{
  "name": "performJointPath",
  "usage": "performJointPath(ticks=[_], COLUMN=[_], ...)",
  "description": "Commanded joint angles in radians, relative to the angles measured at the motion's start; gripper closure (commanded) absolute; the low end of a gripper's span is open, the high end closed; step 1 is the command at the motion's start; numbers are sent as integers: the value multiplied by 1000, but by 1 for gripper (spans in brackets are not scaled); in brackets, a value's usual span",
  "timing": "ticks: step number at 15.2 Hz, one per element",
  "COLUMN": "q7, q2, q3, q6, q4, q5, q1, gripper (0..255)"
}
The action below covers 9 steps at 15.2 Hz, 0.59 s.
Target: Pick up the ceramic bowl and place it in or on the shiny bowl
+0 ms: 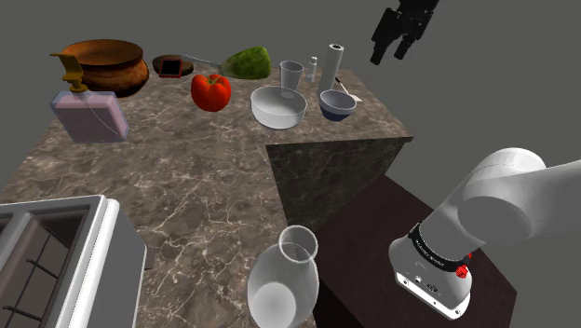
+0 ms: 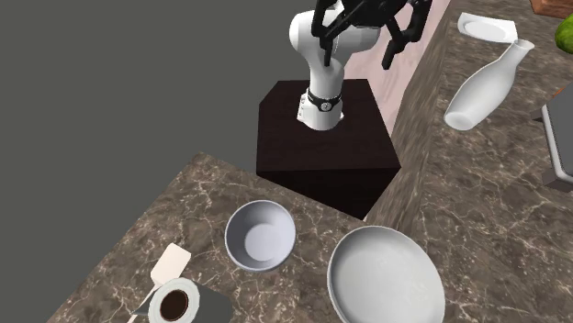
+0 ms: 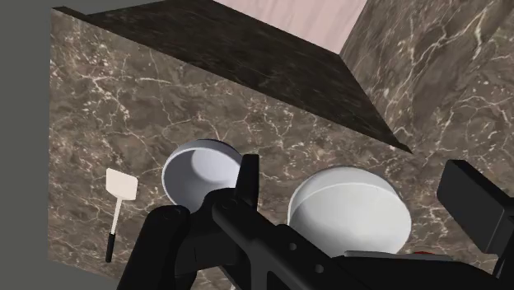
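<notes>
- The end effector (image 1: 393,48) hangs in the air above the counter's (image 1: 186,177) corner, off to the side of the bowls. Its fingers are spread wide apart and there's nothing between them.
- The small bowl (image 1: 337,104) (dark blue outside, white inside) sits upright on the counter, right by that corner.
- Just beside it, towards the shoulder view's left, we see the big pale bowl (image 1: 277,107). The two are close but not touching, and both look empty.
- In the wrist view both bowls lie below the fingers. The small one peeks out past one finger and the big one sits between the two.
- A white spatula (image 3: 119,198) lies flat on the far side of the small bowl from the big one.
- Further along the counter we spot a red bell pepper (image 1: 211,91), a brown pot (image 1: 104,63) and a pinkish soap dispenser (image 1: 88,112).
- A white vase (image 1: 284,280) stands on the other leg of the counter, well apart from the bowls.
</notes>
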Motion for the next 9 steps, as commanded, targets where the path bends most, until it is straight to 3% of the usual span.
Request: performJointPath(ticks=[1, 9], q7=[0, -43], q2=[0, 217], q3=[0, -59], q6=[0, 242], q4=[0, -32], q5=[0, -29], q1=[0, -13], gripper=[0, 0])
